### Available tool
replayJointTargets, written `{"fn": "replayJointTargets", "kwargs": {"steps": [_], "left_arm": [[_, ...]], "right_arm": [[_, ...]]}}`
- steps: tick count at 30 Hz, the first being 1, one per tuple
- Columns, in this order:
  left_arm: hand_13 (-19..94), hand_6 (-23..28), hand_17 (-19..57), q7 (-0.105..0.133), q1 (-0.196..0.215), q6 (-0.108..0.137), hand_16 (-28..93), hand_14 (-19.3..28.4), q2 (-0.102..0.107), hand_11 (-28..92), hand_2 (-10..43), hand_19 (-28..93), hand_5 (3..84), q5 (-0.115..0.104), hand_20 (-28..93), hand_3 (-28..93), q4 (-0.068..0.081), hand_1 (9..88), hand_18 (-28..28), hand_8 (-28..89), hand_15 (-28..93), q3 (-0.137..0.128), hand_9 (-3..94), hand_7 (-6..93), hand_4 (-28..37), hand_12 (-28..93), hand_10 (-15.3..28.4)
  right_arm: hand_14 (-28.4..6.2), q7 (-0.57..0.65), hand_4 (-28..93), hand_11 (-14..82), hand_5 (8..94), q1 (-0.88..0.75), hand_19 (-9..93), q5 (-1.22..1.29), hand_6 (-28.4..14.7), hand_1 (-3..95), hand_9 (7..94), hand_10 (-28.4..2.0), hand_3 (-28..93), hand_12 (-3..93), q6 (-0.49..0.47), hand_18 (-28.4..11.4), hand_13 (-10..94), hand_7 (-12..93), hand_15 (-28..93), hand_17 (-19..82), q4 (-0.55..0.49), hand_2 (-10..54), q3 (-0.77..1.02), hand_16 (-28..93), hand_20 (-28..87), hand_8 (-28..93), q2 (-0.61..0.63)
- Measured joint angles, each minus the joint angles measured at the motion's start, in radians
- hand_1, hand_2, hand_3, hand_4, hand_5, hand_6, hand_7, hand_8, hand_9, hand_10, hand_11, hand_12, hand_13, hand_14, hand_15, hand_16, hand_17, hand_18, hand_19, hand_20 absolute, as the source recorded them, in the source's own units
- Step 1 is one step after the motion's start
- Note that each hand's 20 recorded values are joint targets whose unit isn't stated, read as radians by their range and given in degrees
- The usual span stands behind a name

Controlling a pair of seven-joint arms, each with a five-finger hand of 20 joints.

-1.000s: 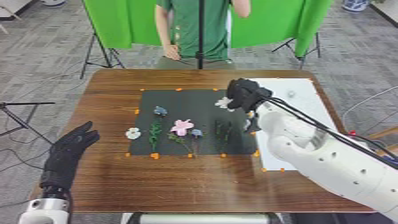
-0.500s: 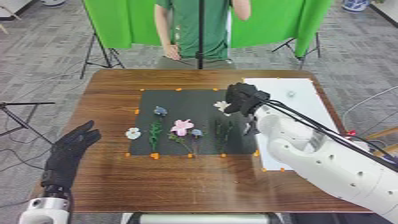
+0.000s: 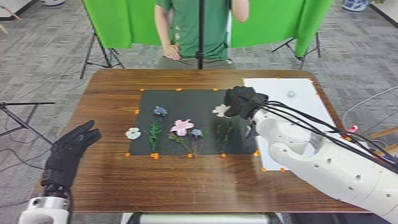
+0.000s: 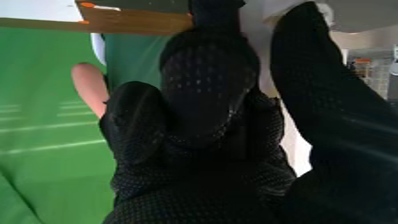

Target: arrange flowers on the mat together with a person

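Mat's filling up, white bloom nearly placed

So my right hand is over the right side of the dark mat, fingers closed in what looks like a pinch on the white flower, which is at the fingertips just beyond the dark green sprigs. My guess is it's meant to top those, so I'd call this bit almost done, bar the letting go.

Nearest that, the lower blue flower and the pink flower are down side by side with stems. Farther left, the upper blue flower caps a leafy green stem, and a small white flower sits right at the mat's left edge.

Left to do, I reckon: the pale flower on the white board. Left hand is out by the table's left side, open and empty.
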Motion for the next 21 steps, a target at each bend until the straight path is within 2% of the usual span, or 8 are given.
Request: {"fn": "replayJointTargets", "kwargs": {"steps": [4, 15, 21], "left_arm": [[36, 2.5, 5.9, 0.000, 0.000, 0.000, 5, 16.2, 0.000, 15, -9.5, 1, 44.2, 0.000, 18, 66, 0.000, 30.9, 11.7, -6, 10, 0.000, 43.7, 11.3, -21.1, 14, 12.9], [36, 2.5, 5.9, 0.000, 0.000, 0.000, 5, 16.2, -0.001, 15, -9.5, 1, 44.2, 0.000, 18, 66, 0.000, 30.8, 11.7, -6, 10, -0.001, 43.7, 11.2, -21.1, 14, 12.8], [36, 2.3, 5.9, 0.000, 0.002, 0.000, 5, 16.1, -0.001, 15, -9.5, 1, 44.1, 0.000, 18, 66, 0.000, 30.8, 11.7, -6, 10, -0.001, 43.6, 11.4, -20.8, 14, 12.8]], "right_arm": [[-0.3, -0.002, -27, 12.2, 71.0, 0.000, 93, 0.000, 3.8, 43.1, 80.8, -10.5, 71, 14.2, -0.016, -11.1, 94, 17, 48, 62, -0.001, -9.5, -0.001, 25, 25, -11, 0.000], [-0.3, -0.003, -28, 11.4, 69.4, -0.006, 93, -0.001, 3.7, 42.1, 79.2, -10.8, 71, 13.5, -0.053, -11.2, 94, 17, 46, 62, -0.009, -9.5, 0.023, 26, 23, -11, 0.003], [-0.3, 0.002, -28, 11.0, 68.9, -0.068, 93, -0.003, 3.5, 41.3, 78.5, -10.9, 72, 13.5, -0.049, -11.2, 94, 17, 45, 62, -0.069, -9.5, 0.144, 26, 23, -11, 0.012]]}}
